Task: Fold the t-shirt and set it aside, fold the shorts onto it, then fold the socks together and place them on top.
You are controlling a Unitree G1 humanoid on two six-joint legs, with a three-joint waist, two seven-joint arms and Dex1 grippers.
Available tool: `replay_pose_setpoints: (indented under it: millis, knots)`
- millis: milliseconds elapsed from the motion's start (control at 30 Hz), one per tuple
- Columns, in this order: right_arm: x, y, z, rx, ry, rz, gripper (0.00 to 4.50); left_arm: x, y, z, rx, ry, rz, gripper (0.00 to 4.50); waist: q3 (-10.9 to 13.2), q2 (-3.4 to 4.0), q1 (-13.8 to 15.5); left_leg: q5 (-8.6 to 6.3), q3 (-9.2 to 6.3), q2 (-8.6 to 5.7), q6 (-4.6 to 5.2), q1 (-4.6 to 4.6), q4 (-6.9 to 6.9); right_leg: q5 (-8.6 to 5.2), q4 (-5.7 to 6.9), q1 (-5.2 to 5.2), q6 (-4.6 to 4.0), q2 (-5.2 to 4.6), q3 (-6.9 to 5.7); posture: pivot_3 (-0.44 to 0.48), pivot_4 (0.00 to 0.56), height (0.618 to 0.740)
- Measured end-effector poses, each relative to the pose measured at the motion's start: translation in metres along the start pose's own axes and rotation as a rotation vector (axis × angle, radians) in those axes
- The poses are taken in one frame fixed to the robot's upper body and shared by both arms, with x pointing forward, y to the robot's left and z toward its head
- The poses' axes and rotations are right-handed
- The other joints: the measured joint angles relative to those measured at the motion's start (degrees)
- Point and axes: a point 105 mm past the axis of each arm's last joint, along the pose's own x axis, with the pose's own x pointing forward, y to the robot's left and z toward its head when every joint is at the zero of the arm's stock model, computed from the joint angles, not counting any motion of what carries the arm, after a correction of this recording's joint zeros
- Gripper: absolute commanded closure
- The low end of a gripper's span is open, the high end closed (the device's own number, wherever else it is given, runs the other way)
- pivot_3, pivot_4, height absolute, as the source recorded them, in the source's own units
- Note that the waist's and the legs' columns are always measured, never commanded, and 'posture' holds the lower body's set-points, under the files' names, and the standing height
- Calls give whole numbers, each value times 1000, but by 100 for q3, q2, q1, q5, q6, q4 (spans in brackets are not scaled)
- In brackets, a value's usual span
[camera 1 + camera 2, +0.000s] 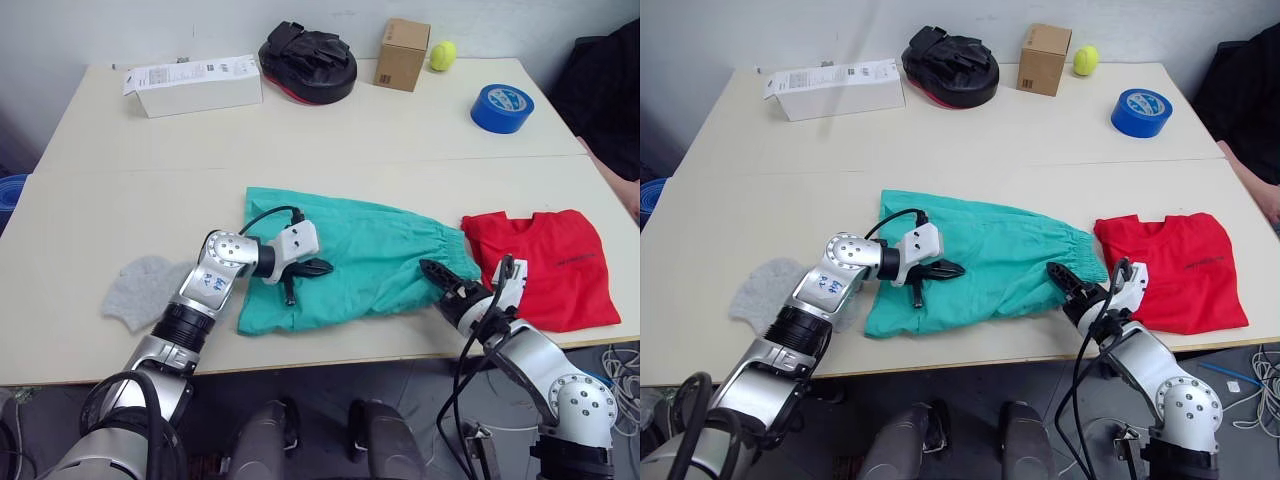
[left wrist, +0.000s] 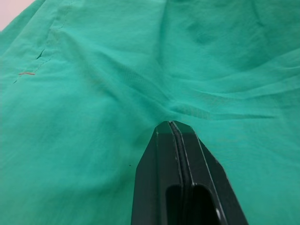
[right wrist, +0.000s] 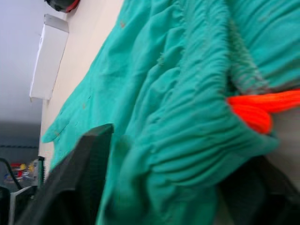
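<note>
Left gripper [image 1: 312, 268]: fingers pressed together, empty, resting on the shorts [image 1: 370, 255].
Right gripper [image 1: 441, 276]: fingers apart, around the gathered waistband.
T-shirt [image 1: 555, 268]: folded, just beyond the right gripper.

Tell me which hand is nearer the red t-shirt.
Right. The right hand sits at the waistband end of the shorts, just beside the t-shirt. The left hand is farther off, resting empty on the fabric near the middle of the shorts.
</note>
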Motion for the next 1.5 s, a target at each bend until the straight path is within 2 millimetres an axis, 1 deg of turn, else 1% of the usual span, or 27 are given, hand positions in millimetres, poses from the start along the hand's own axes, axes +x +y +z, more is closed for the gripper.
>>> replay_pose_setpoints:
  millis: [100, 167, 200, 300, 367, 433, 500, 567, 600, 633, 667, 700, 733, 800, 833, 867, 967, 1133, 1233, 1333, 1367, 1433, 1467, 1500]
  knots:
    - [2, -5, 6, -61, -11, -23, 3639, 2, 0, 1, -6, -5, 7, 4500, 0, 2, 9, 0, 2, -2, 0, -4, 1, 0, 0, -3, 1, -3, 0, 0, 150, 740]
    - [4, -1, 14, -130, -25, -18, 4315, 3, 0, 2, -6, -8, 9, 4500, 0, 3, 12, 0, 4, -3, 0, -7, 1, 1, -1, -5, 2, -4, 0, 0, 150, 740]
    - [4, 0, 17, -166, -28, -15, 4476, 3, 0, 2, -7, -9, 9, 4500, 1, 4, 21, 0, 4, -4, 0, -9, 1, 1, -1, -7, 2, -4, 0, 0, 150, 740]
    - [7, 12, 26, -303, -32, 35, 4476, 3, 0, 2, -7, -11, 10, 4500, 1, 5, 24, 1, 5, -4, 0, -11, -1, 1, 0, -12, 2, -4, -1, 0, 150, 740]
    - [10, 24, 31, -411, -28, 85, 4476, 3, 1, 2, -8, -12, 14, 4500, 2, 6, 20, 2, 6, -4, 1, -13, -1, 1, 0, -13, 2, -4, -3, 0, 150, 740]
    - [13, 43, 32, -525, -24, 151, 4476, 2, 2, 2, -9, -13, 19, 4500, 3, 7, 19, 3, 7, -3, 3, -13, 1, 1, 2, -15, 2, -4, -4, 0, 150, 740]
    - [17, 69, 26, -675, 2, 254, 4476, 2, 2, 2, -11, -14, 25, 4500, 4, 9, 2, 4, 11, -3, 4, -13, 1, 1, 4, -17, 2, -3, -3, 0, 150, 740]
    - [19, 92, 17, -792, 24, 357, 4476, 3, 2, 3, -12, -15, 26, 4500, 4, 9, 5, 5, 10, -2, 5, -13, 2, 1, 9, -19, 2, -4, -6, 0, 150, 740]
    - [21, 106, 9, -857, 43, 425, 4476, 3, 2, 3, -12, -15, 27, 4500, 4, 9, 6, 5, 11, -2, 6, -14, 2, 1, 10, -21, 3, -4, -6, 0, 150, 740]
    - [21, 109, 7, -868, 45, 438, 4476, 3, 2, 3, -12, -15, 27, 4500, 4, 9, 7, 5, 11, -2, 6, -14, 2, 1, 10, -21, 3, -4, -6, 0, 150, 740]
    - [19, 120, -5, -912, 72, 512, 4476, 4, 2, 4, -12, -19, 25, 4500, 4, 8, 27, 10, 4, -2, 14, -14, 3, 4, 16, -21, 7, -5, -13, 0, 150, 740]
    - [21, 126, -15, -967, 111, 558, 4476, 1, 4, 2, -17, -16, 36, 4500, 4, 9, 60, 14, 7, -5, 26, -17, 9, 10, 17, -24, 18, -6, -13, 0, 150, 740]
    - [22, 143, -34, -1031, 170, 667, 4476, -1, 5, 1, -23, -14, 49, 4500, 5, 10, 23, 15, 13, -5, 29, -19, 9, 10, 14, -26, 18, -7, -9, 0, 150, 740]
    - [22, 160, -54, -1073, 216, 781, 4476, -1, 5, 1, -28, -13, 56, 4500, 5, 10, -1, 14, 13, -4, 29, -18, 9, 10, 15, -25, 18, -7, -9, 0, 150, 740]
    - [23, 166, -63, -1104, 236, 827, 4476, -2, 5, 1, -32, -13, 62, 4500, 5, 10, 3, 14, 11, -4, 28, -17, 8, 10, 20, -26, 18, -8, -12, 0, 150, 740]
    - [24, 167, -66, -1128, 246, 840, 4476, -4, 4, 0, -39, -13, 71, 4500, 5, 10, 3, 14, 11, -4, 27, -17, 8, 10, 20, -27, 18, -8, -13, 0, 150, 740]
    - [28, 169, -72, -1194, 250, 889, 4476, -14, 5, -5, -71, -8, 103, 4500, 4, 10, 9, 11, 9, -5, 22, -17, 8, 13, 22, -26, 23, -8, -15, 0, 150, 740]
    - [33, 171, -81, -1245, 265, 955, 4476, -23, 3, -10, -83, 10, 140, 4500, 4, 9, -7, 3, 12, -5, 1, -9, 8, 16, 27, -24, 23, -7, -13, 0, 150, 740]
    - [36, 172, -84, -1279, 259, 980, 4500, -30, 1, -13, -116, 17, 168, 3976, 4, 9, -43, 3, 17, 1, -8, 1, 6, 16, 37, -25, 20, -6, -14, 0, 150, 740]
    - [37, 175, -89, -1343, 255, 1016, 4500, -43, -3, -15, -181, 22, 191, 3037, 4, 9, -56, 4, 17, 3, -18, 2, 2, 15, 44, -32, 19, -4, -13, 0, 150, 740]
    - [41, 167, -92, -1358, 290, 992, 4500, -52, -1, -13, -193, 18, 210, 2752, 1, 4, -54, 5, 16, 5, -20, 1, 2, 15, 45, -33, 18, -3, -15, 0, 150, 740]
    - [52, 139, -102, -1353, 393, 919, 4500, -79, 3, -7, -200, 5, 264, 2125, 2, 4, -40, 7, 17, 2, -23, -20, 2, 14, 47, -56, 16, -6, -13, 0, 150, 740]
    - [55, 131, -107, -1353, 429, 906, 4500, -93, 3, -5, -209, 1, 284, 1748, 3, 5, -45, 7, 22, 0, -23, -26, 1, 14, 50, -68, 16, -7, -5, 0, 150, 740]
    - [57, 129, -109, -1353, 442, 905, 4500, -107, 1, -3, -221, -4, 294, 1432, 3, 7, -57, 8, 28, 0, -22, -29, -1, 14, 54, -75, 16, -7, -1, 0, 150, 740]
